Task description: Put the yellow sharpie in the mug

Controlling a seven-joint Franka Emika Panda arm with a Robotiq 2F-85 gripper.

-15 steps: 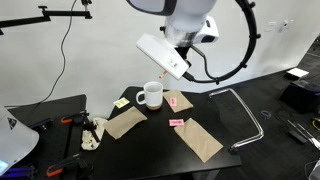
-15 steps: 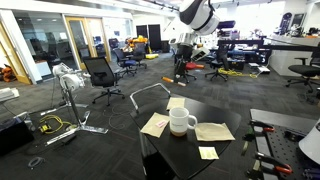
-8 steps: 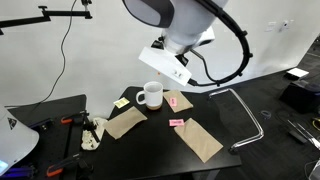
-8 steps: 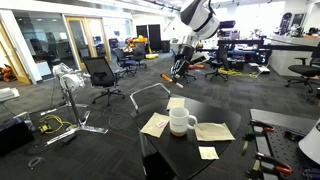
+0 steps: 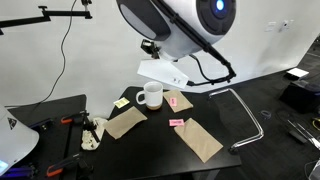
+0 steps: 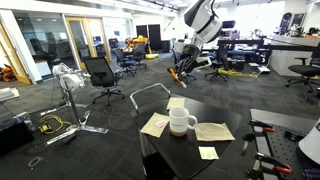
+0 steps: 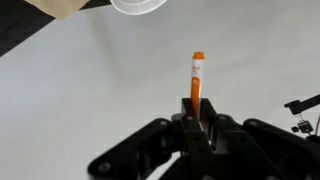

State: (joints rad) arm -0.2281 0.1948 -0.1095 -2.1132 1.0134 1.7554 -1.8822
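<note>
My gripper (image 7: 197, 122) is shut on the yellow sharpie (image 7: 197, 78), a thin orange-yellow marker that sticks out past the fingertips. In an exterior view the gripper (image 6: 181, 66) hangs high above the table with the sharpie (image 6: 174, 73) in it. The white mug (image 5: 150, 95) stands upright on the black table, also seen in the other exterior view (image 6: 181, 121). Only the mug's rim (image 7: 140, 5) shows at the top edge of the wrist view. The gripper is well above the mug and apart from it.
Brown paper sheets (image 5: 125, 123) (image 5: 198, 140) lie beside the mug on the black table (image 5: 215, 115). A yellow sticky note (image 5: 120, 103) and small pink items (image 5: 177, 122) are near it. A bent metal tube (image 5: 248, 112) lies on the table's side.
The arm has swung and the wrist has turned and tilted flatter above the mug. The sharpie stays in the shut jaws. The things on the table have not moved.
</note>
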